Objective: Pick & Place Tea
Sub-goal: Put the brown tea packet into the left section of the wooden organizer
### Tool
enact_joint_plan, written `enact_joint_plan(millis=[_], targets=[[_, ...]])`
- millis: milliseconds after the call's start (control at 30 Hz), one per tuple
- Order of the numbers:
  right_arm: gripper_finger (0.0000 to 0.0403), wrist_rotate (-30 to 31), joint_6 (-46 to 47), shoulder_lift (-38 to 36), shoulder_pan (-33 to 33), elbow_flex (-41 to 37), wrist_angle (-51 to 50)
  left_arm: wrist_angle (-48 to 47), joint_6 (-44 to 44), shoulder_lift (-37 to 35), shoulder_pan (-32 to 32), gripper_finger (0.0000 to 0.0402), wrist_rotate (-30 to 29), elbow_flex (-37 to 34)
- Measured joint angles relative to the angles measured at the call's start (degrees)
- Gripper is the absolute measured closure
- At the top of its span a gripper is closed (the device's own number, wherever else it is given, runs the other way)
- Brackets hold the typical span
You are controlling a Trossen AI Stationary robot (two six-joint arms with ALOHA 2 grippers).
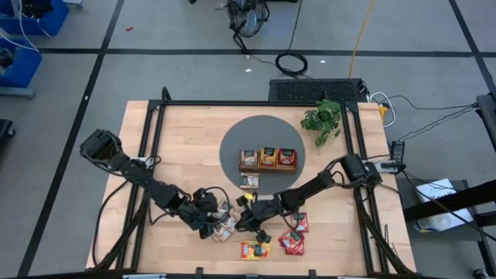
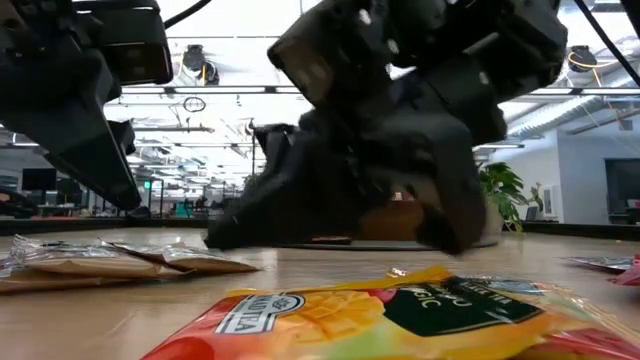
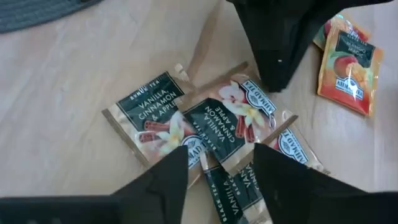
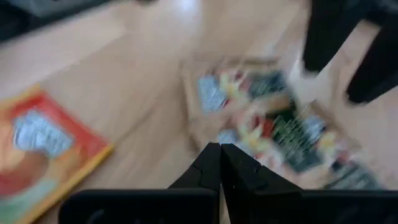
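Your left gripper (image 3: 214,171) hung low over a small heap of beige tea sachets (image 3: 211,121) near the table's front edge, its two dark fingers (image 3: 165,180) spread apart with nothing between them. The sachets under it overlapped one another, printed with dark panels and pale flowers.

Your right gripper (image 4: 221,163) sat just beside the same heap, coming in from the other side, its fingers pressed together; its own view was smeared, so whether a sachet edge was pinched there could not be made out. From above, the two grippers (image 1: 213,217) nearly met over the heap (image 1: 225,229).

An orange-yellow sachet (image 1: 255,249) lay flat closer to the front edge, and red sachets (image 1: 294,236) lay to its right.

Farther back, on a round grey mat (image 1: 232,147), stood a brown wooden tray (image 1: 267,167) with a beige, an orange-yellow and a red sachet in its three compartments. One more beige sachet (image 1: 249,181) lay just in front of the tray. A green plant (image 1: 323,118) stood at the mat's far right.
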Motion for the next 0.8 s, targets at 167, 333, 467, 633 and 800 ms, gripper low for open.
enact_joint_plan(millis=[167,333,467,633,800], targets=[[0.0402,1.36,-0.51,-0.02,0.29,0.0,-1.94,0.04,-0.71,0.0,1.05,0.0184,0.91,0.0],[0.0403,2.8,-0.53,-0.04,-0.04,0.06,-3.45,0.28,-1.61,0.84,2.45,0.0179,2.75,0.0],[0.0403,2.51,0.58,1.72,-0.93,0.11,-2.32,0.4,-1.57,1.34,3.56,0.0179,2.97,0.02],[0.0403,-1.18,3.01,3.34,-2.32,0.21,-0.75,0.4,0.97,1.73,5.32,0.0178,3.26,0.0],[0.0403,-3.0,3.6,3.41,-2.82,0.2,-1.2,0.18,2.87,1.75,6.74,0.0178,4.07,0.0]])
